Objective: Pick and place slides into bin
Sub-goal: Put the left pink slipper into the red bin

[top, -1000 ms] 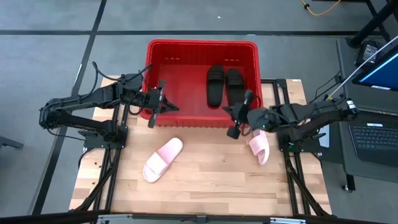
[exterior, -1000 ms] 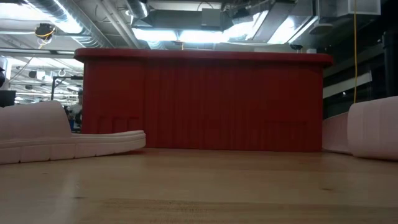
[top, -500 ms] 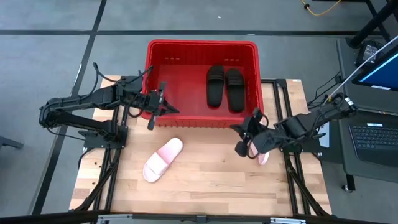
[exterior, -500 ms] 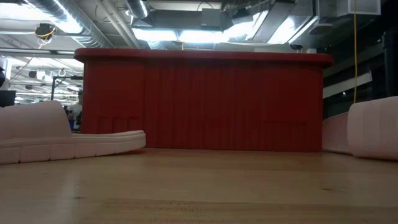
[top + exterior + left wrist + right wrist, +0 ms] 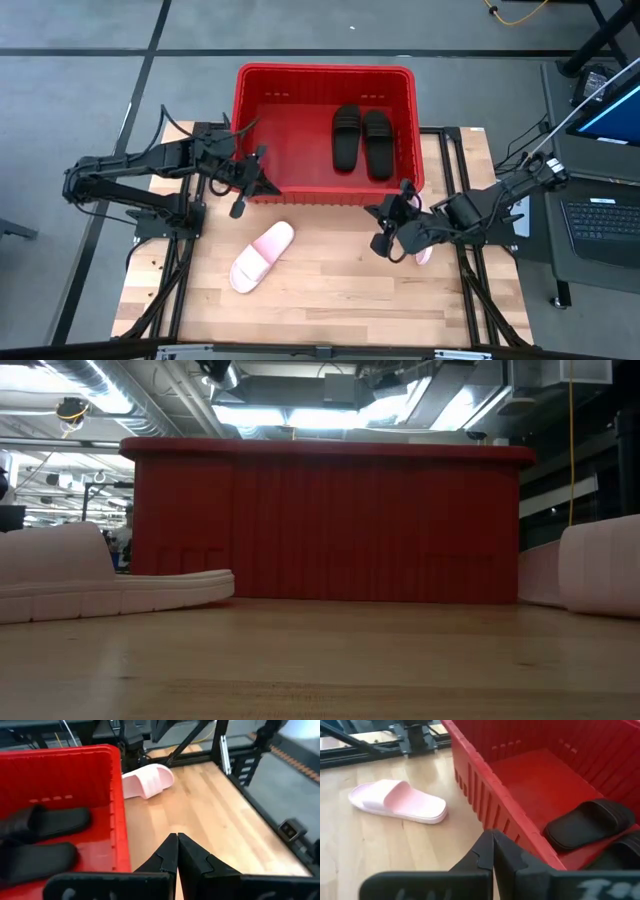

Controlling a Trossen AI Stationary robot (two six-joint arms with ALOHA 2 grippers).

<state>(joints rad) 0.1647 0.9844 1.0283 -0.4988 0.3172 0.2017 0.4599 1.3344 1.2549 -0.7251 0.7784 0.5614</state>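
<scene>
done: two black slides [image 5: 361,138] are already lying side by side inside the bin [image 5: 325,76], toward its right half.
left: two pink slides are not yet binned; both are on the table [image 5: 330,285].
progress: half is judged done, two of four placed.
pink 1: [image 5: 261,256] is lying flat on the wood, just below and beside the left claw, well apart from the right claw; nothing is touching it.
pink 2: [image 5: 424,256] is mostly hidden under the right arm; only a pale edge is seen just behind the right claw. Contact with the arm cannot be told from above.
left claw: [image 5: 246,186] fingers are clenched together, nothing is held; it is hanging at the bin's front-left corner, over the near wall.
right claw: [image 5: 386,226] fingers are pressed shut, nothing is gripped; it is held over bare wood just in front of the bin's front-right corner.
wrist check: in the left wrist view the fingertips [image 5: 176,851] are seen meeting with no slide between them; the same is seen at the right fingertips [image 5: 491,849].
bin room: the left half of the bin floor is seen bare, so both pinks are judged to fit.
next: claws are to be opened before any grasp; each pink is near one claw, so one per arm is judged workable.
risk: pink 2 sits under the right arm, so a pull-back is judged needed before a grip.
</scene>
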